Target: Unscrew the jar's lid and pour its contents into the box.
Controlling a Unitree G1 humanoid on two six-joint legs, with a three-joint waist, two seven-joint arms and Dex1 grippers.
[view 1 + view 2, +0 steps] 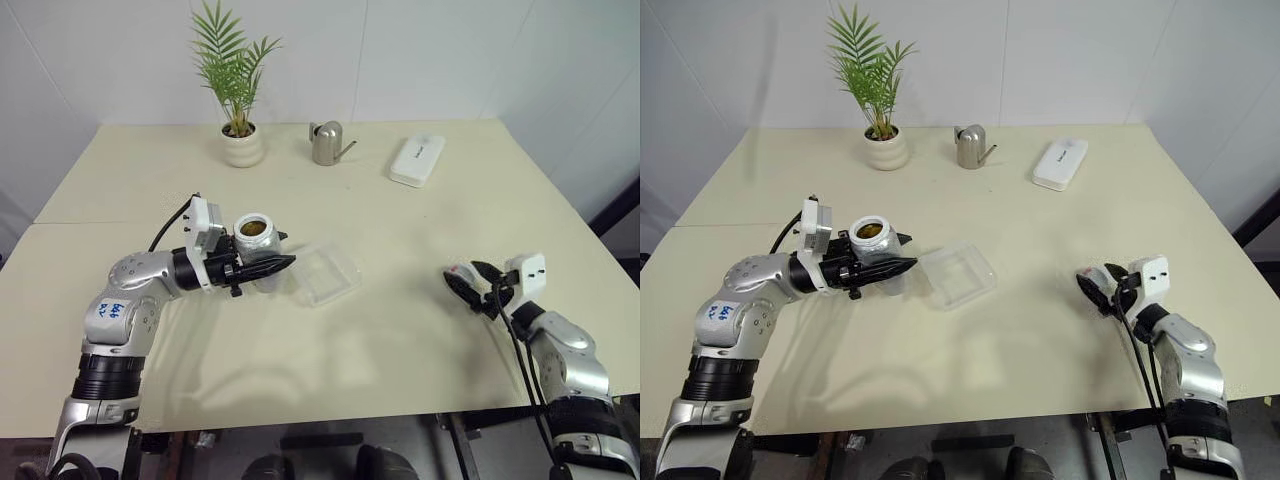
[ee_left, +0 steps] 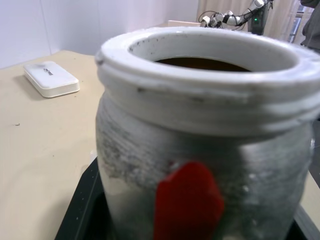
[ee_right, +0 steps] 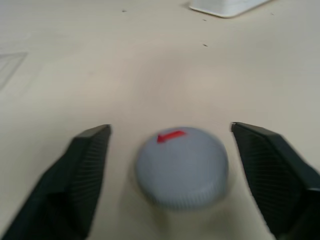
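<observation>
Our left gripper (image 1: 268, 266) grips the open jar (image 1: 256, 246) beside the box (image 1: 327, 273); our right gripper (image 3: 170, 175) stands spread around the lid (image 3: 182, 166) on the counter (image 1: 400, 330) near its right edge.

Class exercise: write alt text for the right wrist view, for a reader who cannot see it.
A round grey lid with a small red mark on top lies on the beige table, between the two open black fingers of the right gripper, neither finger touching it. The corner of a white oblong case sits farther off.
</observation>
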